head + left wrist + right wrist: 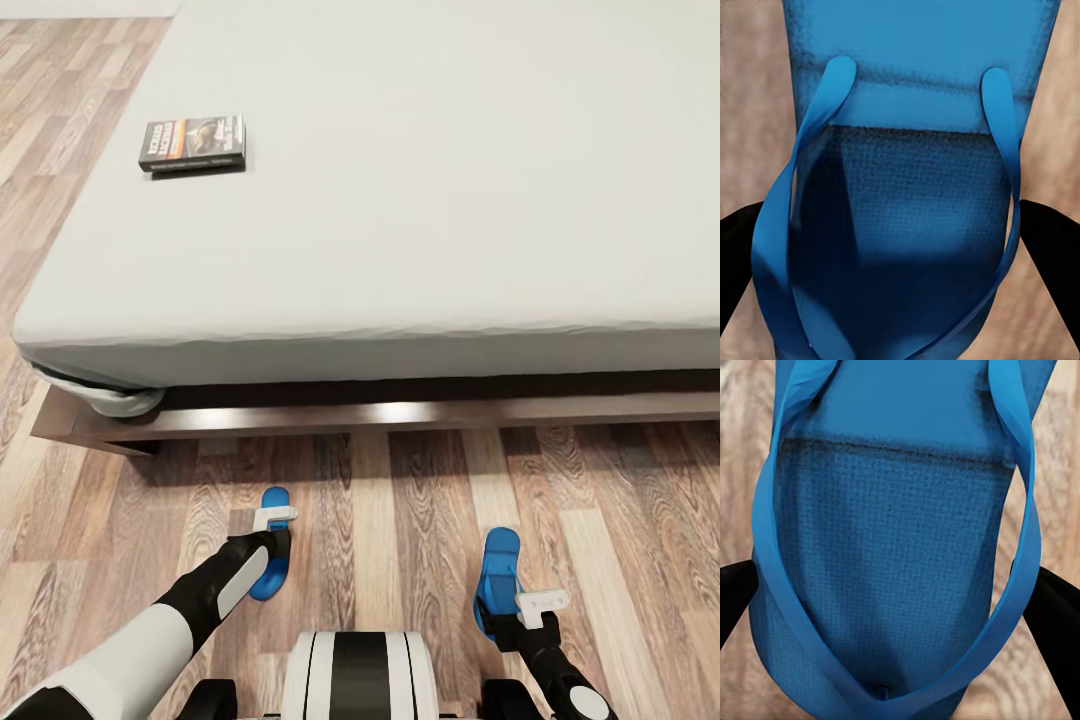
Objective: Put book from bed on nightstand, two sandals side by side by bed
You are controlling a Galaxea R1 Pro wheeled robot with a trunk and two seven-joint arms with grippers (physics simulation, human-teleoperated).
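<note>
The book (192,143), dark with an orange band, lies flat on the grey mattress of the bed (420,200), near its left edge. Two blue sandals are low over the wood floor in front of the bed frame, toes pointing away from the bed. The left sandal (273,540) (907,187) sits between the black fingers (735,262) of my left gripper (270,552), which press on its two sides. The right sandal (497,570) (892,547) is held the same way by my right gripper (503,612), fingers (1057,622) against its edges. About a sandal's length of floor separates the pair.
The dark brown bed frame (400,415) juts out below the mattress, its corner at the left. Wood-plank floor (390,500) runs between the sandals and along the bed's left side. My base (358,675) is just behind the sandals.
</note>
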